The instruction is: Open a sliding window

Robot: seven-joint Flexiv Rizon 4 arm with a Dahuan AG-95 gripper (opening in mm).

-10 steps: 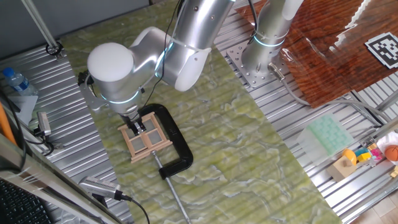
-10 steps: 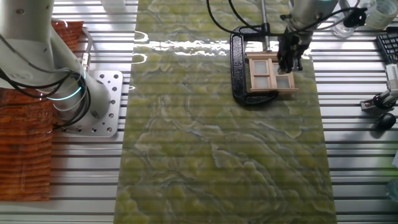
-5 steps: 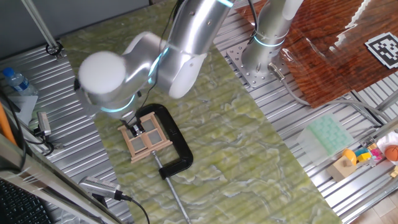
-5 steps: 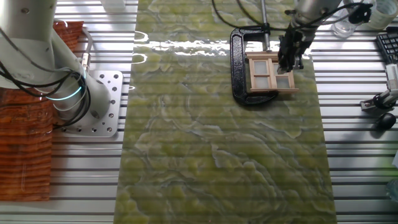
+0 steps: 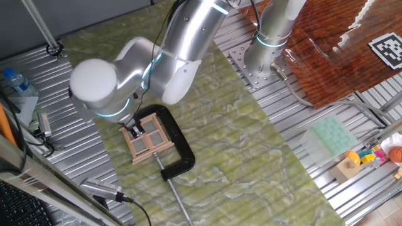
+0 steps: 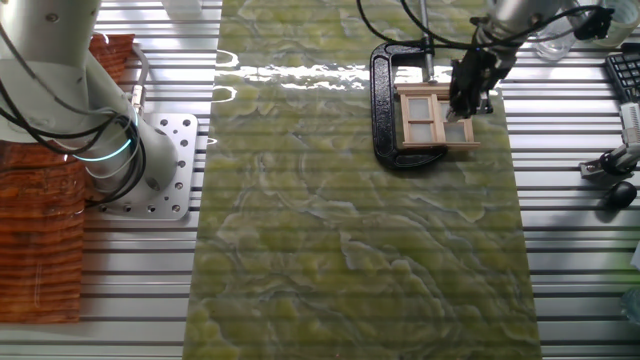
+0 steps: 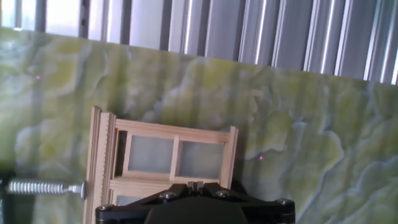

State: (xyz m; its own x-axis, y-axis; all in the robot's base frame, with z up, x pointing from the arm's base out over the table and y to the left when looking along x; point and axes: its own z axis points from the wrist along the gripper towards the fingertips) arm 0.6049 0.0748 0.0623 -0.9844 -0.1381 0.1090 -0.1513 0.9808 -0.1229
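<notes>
Since the frame one second earlier, the arm's elbow housing has swung outward, away from the robot base, while the gripper (image 6: 465,100) has stayed planted on the sliding window (image 6: 434,121).

Location: the sliding window lies flat on the green mat (image 5: 251,150), inside the throat of the black C-clamp (image 5: 178,150), which pins its frame.

Gripper state: commanded closed.

Governing relation: the gripper stands directly over the sash at the window edge farthest from the clamp spine. The sash appears to sit within the frame on that side, and its travel axis seems to run perpendicular to the clamp screw (image 7: 43,187). Judged status: opening is partly complete; any further motion should follow that axis.
</notes>
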